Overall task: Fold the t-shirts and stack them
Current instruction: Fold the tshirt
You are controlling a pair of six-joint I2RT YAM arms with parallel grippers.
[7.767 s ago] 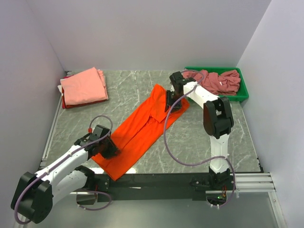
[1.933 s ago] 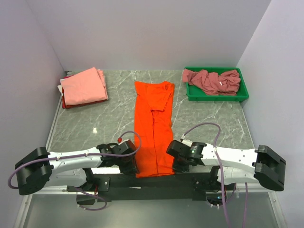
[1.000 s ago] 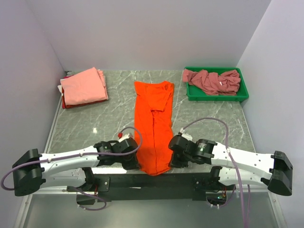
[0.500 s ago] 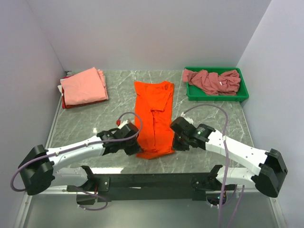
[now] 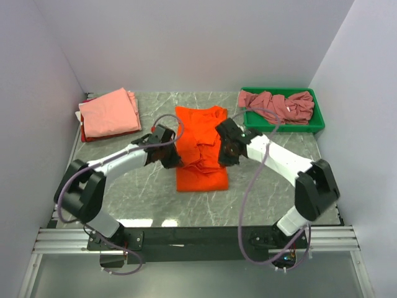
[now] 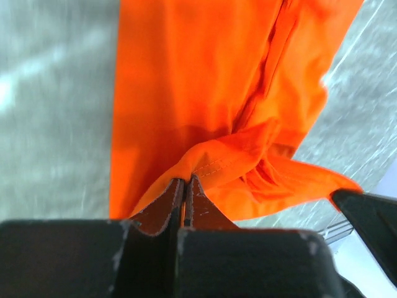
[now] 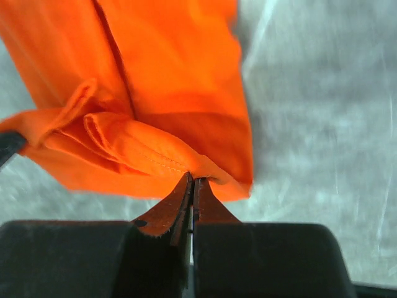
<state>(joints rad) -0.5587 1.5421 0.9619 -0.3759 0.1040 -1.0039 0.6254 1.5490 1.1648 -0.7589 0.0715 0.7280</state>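
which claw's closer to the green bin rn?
Right. The right claw grips the orange t-shirt on the side facing the green bin; the left claw grips the opposite side, farther away.

A green plastic bin (image 5: 279, 128) sits far right on the marble table (image 5: 155, 200).

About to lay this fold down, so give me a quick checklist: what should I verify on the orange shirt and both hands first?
1. Grip of left hand on orange t-shirt hem: ok.
2. Grip of right hand on the hem: ok.
3. Hands level across the shirt: ok.
4. Hem carried to the collar: not ok, about midway.
5. Lifted cloth smooth: not ok, bunched between the hands.
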